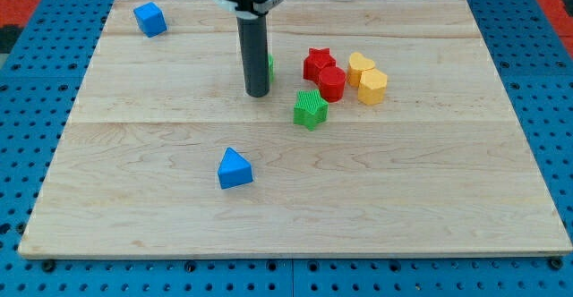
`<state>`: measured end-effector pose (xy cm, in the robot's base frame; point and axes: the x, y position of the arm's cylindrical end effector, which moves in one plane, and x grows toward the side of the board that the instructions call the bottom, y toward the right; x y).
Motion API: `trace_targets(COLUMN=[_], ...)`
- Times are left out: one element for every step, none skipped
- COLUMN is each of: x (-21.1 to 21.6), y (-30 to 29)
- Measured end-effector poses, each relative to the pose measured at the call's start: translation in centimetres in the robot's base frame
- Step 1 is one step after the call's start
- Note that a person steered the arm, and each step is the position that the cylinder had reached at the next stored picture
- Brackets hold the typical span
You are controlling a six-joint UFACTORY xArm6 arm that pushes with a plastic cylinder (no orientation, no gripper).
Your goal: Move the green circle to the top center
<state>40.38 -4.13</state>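
The green circle (269,67) is almost wholly hidden behind my rod; only a thin green sliver shows at the rod's right edge, just above the board's middle. My tip (258,93) rests on the board right in front of it, toward the view's bottom, seemingly touching it. A green star (310,108) lies to the right of the tip and a little below it.
A red star (316,63) and a red cylinder (332,83) sit right of the rod, with a yellow heart (361,65) and yellow hexagon (372,87) beside them. A blue cube (150,19) is at top left, a blue triangle (235,168) below centre-left. The wooden board (430,199) ends at all four sides.
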Motion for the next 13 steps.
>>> trace_targets(x=[4.9, 6.7, 3.0, 1.8, -0.7, -3.6, -5.6, -8.4, -12.2, -9.0, -9.7, -12.2, -11.8], y=[0.5, 1.5, 1.1, -4.8, -1.5, 0.1, 2.1, 4.6, 4.6, 4.7, -1.3, 0.4, 2.6])
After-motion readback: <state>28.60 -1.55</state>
